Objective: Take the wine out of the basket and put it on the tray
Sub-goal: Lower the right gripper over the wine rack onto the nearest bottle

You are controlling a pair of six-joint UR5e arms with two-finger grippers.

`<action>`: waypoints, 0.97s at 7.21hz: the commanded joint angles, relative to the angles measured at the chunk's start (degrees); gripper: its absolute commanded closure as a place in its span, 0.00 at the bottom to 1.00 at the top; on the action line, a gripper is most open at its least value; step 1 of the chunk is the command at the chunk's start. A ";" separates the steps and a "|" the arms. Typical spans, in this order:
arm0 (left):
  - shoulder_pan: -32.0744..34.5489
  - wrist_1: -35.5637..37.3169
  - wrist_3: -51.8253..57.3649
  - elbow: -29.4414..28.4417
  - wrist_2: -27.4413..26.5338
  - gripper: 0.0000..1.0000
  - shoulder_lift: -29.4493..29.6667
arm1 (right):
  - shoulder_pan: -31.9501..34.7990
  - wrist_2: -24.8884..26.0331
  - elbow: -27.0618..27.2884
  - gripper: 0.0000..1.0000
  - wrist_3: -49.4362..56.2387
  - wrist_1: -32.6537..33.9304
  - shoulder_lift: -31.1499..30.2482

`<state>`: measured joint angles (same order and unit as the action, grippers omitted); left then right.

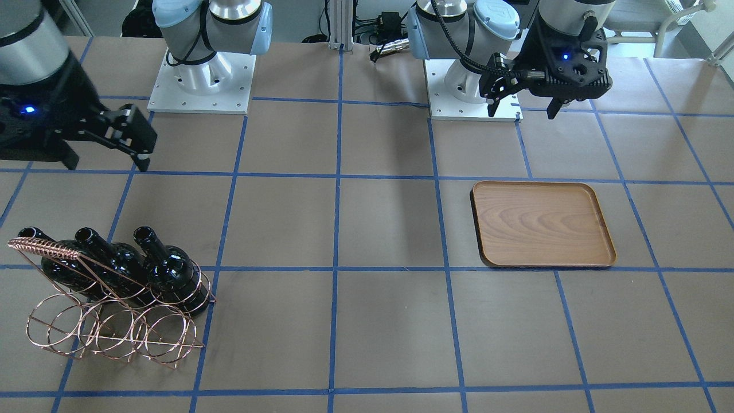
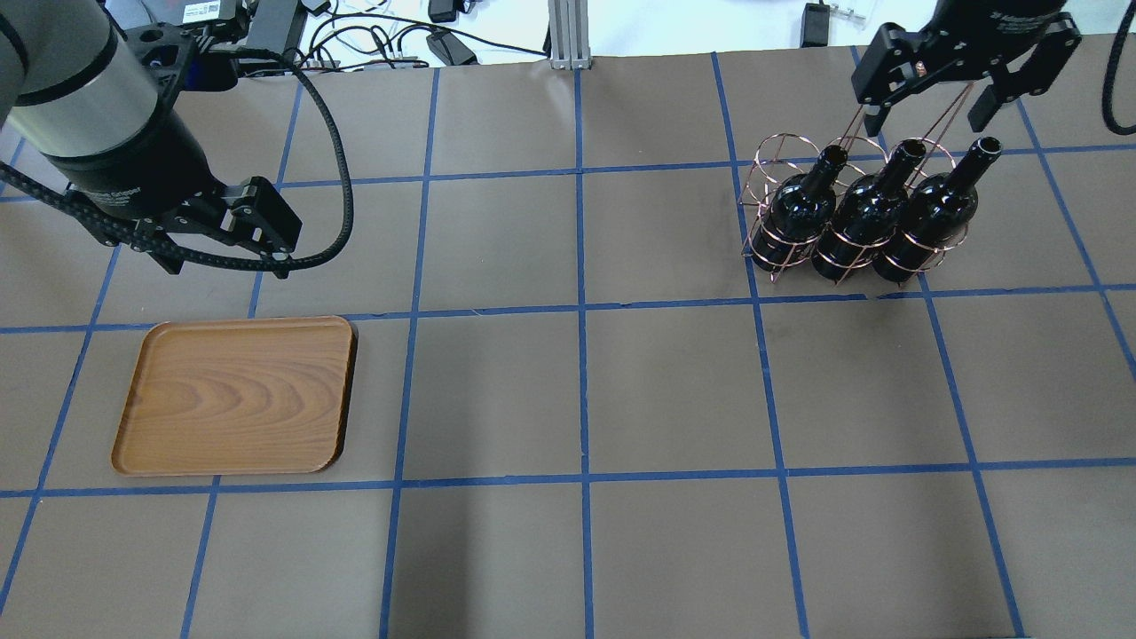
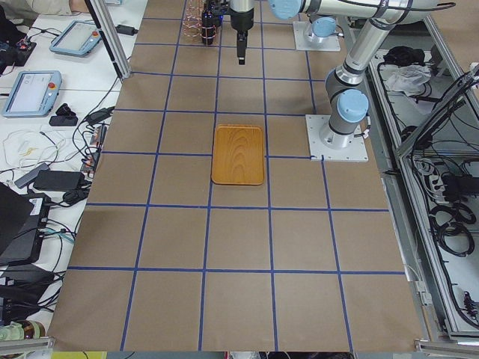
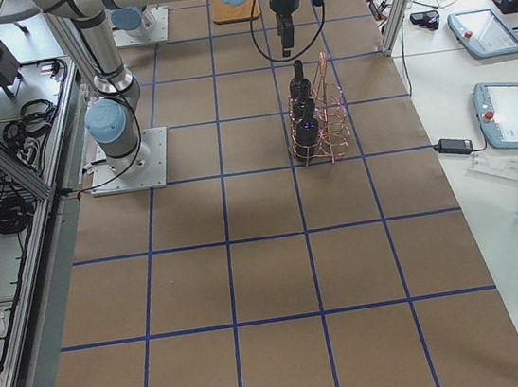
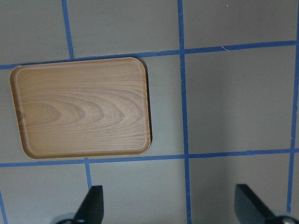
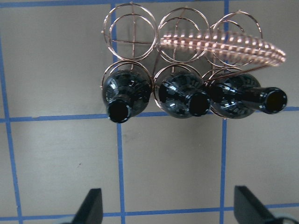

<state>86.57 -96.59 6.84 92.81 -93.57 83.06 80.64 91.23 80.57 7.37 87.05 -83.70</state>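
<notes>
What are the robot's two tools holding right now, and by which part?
Nothing. The left tool hangs open near the tray, the right tool open near the three wine bottles, all sitting in the basket.

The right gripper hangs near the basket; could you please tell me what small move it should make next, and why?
I would probably lower the open right gripper towards the neck of the end bottle farthest from the handle. All three bottles sit in the basket, the tray holds nothing, and that neck looks clearest of wire.
</notes>
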 commanded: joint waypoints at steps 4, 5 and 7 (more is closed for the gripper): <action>0.00 -0.09 0.01 0.00 -0.12 0.00 0.00 | -1.62 0.36 7.31 0.03 1.67 13.76 4.67; 0.00 -0.18 0.01 0.00 -0.12 0.00 0.00 | -1.62 0.36 7.32 0.03 1.59 14.81 6.34; 0.00 -0.18 0.01 0.00 -0.12 0.00 0.00 | -1.80 0.09 7.32 0.06 1.33 15.17 7.41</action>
<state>86.57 -96.76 6.85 92.81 -93.69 83.06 78.90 91.52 87.81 8.96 101.87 -77.21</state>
